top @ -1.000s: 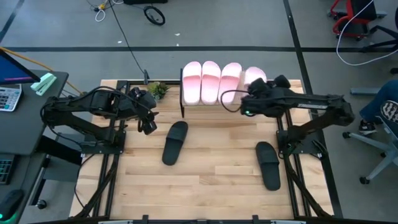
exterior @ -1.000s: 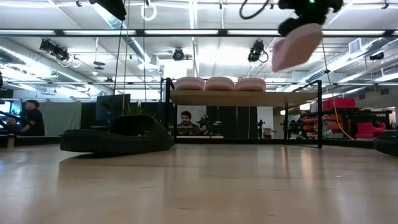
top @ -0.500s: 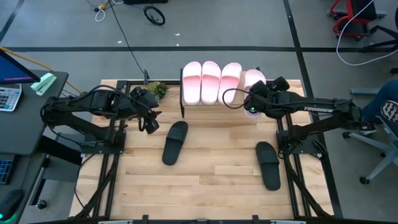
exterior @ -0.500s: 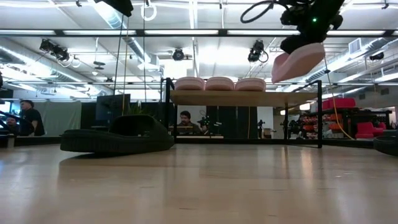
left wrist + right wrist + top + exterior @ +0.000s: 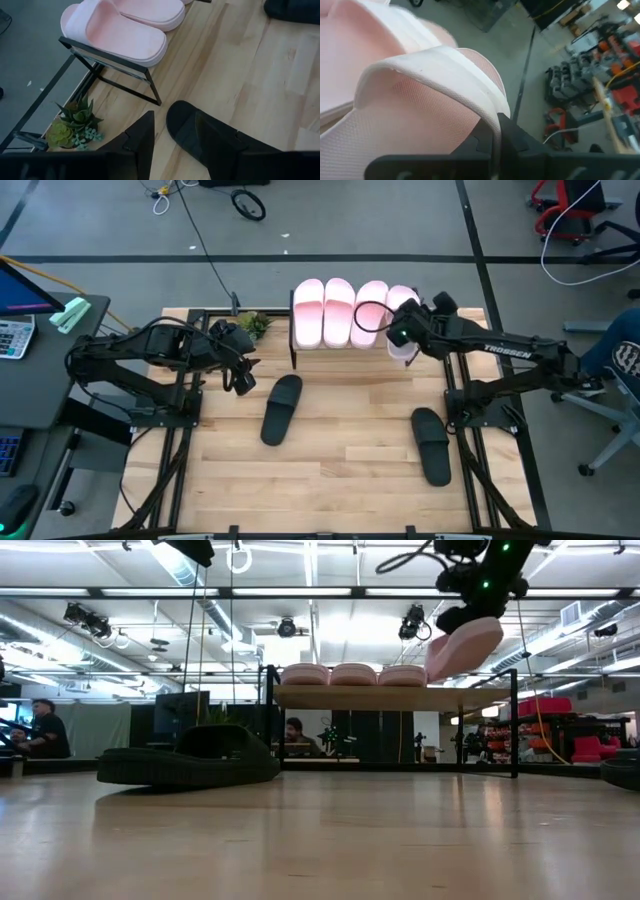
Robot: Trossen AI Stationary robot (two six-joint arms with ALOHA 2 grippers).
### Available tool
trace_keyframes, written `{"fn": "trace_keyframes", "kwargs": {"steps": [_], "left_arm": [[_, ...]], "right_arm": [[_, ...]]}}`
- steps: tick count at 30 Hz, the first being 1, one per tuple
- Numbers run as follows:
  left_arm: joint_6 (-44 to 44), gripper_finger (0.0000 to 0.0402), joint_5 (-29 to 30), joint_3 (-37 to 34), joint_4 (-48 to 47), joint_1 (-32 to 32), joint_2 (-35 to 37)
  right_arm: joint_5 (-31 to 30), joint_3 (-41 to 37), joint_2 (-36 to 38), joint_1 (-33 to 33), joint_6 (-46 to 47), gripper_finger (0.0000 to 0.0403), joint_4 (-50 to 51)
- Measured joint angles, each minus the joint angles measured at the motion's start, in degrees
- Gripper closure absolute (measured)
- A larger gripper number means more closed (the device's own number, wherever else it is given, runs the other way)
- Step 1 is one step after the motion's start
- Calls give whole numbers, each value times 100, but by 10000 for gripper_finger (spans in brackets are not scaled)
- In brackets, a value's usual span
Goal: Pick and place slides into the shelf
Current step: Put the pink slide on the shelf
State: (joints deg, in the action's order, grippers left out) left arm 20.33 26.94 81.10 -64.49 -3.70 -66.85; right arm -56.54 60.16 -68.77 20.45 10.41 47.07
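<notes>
While the right gripper (image 5: 404, 332) is pinching the wide, finely meshed strap of a pale pink slide (image 5: 463, 647), that rounded foam slide is hanging tilted above the shelf (image 5: 390, 697), a light wooden board on a thin black frame where three pink slides (image 5: 339, 311) are lying. Two matte black slides (image 5: 281, 409) are lying on the tabletop (image 5: 350, 470). Beside the shelf, the left gripper (image 5: 238, 372) is hovering with fingers parted, empty.
</notes>
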Motion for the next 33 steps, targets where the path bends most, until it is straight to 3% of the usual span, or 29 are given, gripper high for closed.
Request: {"fn": "trace_keyframes", "kwargs": {"steps": [11,17,23,33], "left_arm": [[-373,264,2,0,-2,0,0],[-511,257,2,0,-2,-2,0],[-514,251,2,0,-4,-1,0],[-511,264,2,2,-4,-2,0]], "right_arm": [[54,0,-541,716,-712,395,-810],[425,0,-684,1100,-1091,395,-1213],[1184,28,-827,1335,-1285,395,-1265],[1436,21,-959,1315,-1541,393,-1226]]}}
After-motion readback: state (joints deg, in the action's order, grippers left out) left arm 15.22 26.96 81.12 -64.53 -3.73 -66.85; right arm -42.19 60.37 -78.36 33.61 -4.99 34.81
